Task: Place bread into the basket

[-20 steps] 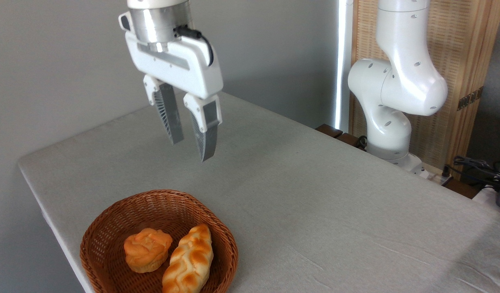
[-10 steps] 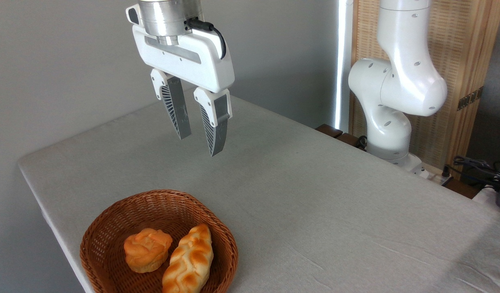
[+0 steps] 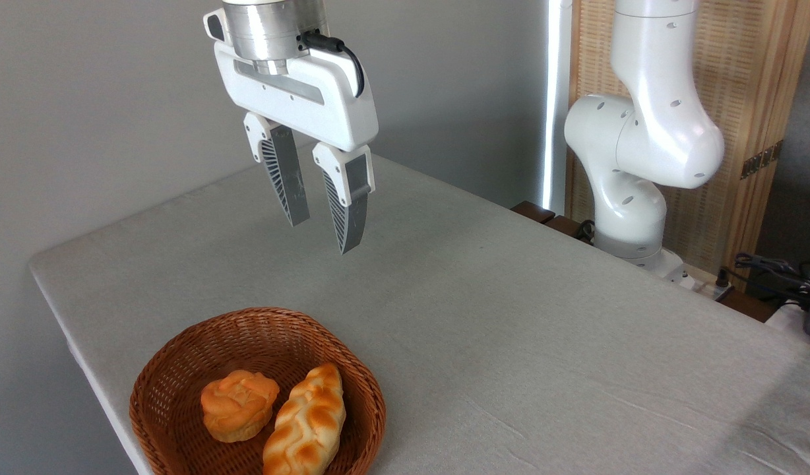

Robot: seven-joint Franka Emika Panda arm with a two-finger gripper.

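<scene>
Brown wicker frames the scene: the basket (image 3: pixel 256 389) sits at the near left corner of the table (image 3: pixel 510 316), and the bread (image 3: pixel 306 422) is seen lying inside it, just beside a small orange bun (image 3: pixel 238 404), its near end resting against the front wall. The gripper (image 3: pixel 322 221) hangs well above and behind the basket, fingers (image 3: pixel 283 178) fully parted and holding nothing. The task is judged complete. The loaf is judged light and fairly soft, its glazed braided crust possibly slick and easily dented. If it must be taken up again, a gentle hold across the narrow middle is advised, clear of the bun.
</scene>
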